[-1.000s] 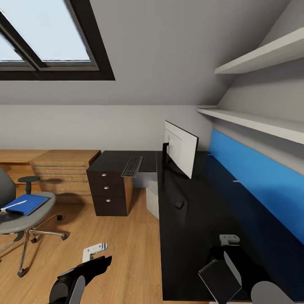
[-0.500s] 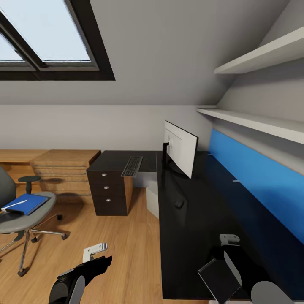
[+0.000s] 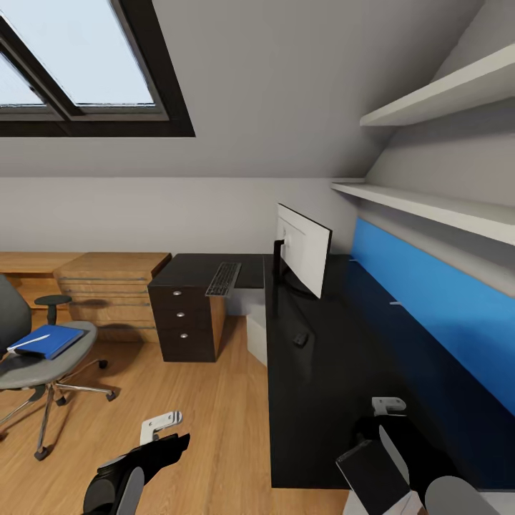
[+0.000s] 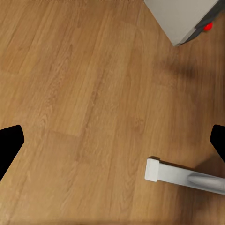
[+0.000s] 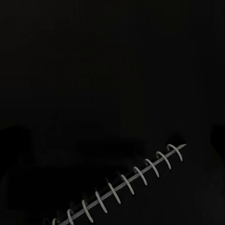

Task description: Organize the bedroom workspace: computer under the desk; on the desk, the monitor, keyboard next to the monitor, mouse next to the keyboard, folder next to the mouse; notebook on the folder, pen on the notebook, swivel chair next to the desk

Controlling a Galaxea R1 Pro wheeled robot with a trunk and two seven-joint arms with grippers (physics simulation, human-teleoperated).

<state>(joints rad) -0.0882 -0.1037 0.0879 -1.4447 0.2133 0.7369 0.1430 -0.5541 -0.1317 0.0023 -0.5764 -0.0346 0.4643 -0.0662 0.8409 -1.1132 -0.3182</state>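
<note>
**Workspace partly ordered; folder, notebook, pen and chair outstanding**

Done, as far as I can see: the monitor (image 3: 305, 248) stands on the desk (image 3: 336, 400) at its far end, and the mouse (image 3: 300, 339) lies on the desk nearer to me, apart from the monitor. The computer (image 4: 180, 18) sits on the floor (image 3: 200, 422); whether it is properly under the desk I cannot tell.

Outstanding: the keyboard (image 3: 224, 280) lies on the left wing of the desk, over the drawer unit (image 3: 187, 322), well apart from the mouse. The folder (image 3: 46, 341) is on the swivel chair (image 3: 32, 365) at the far left, with the pen (image 3: 30, 342) across it. The chair stands well apart from the desk.

The notebook (image 3: 372, 476) is near my right hand (image 3: 390, 409) at the near edge of the desk; I judge I am grasping it, but I cannot tell for certain. My left hand (image 3: 161, 423) hangs over bare floor with fingers spread, holding nothing.

Obstructions: a white desk leg (image 4: 183, 176) lies close to my left hand; open floor separates me from the chair.
</note>
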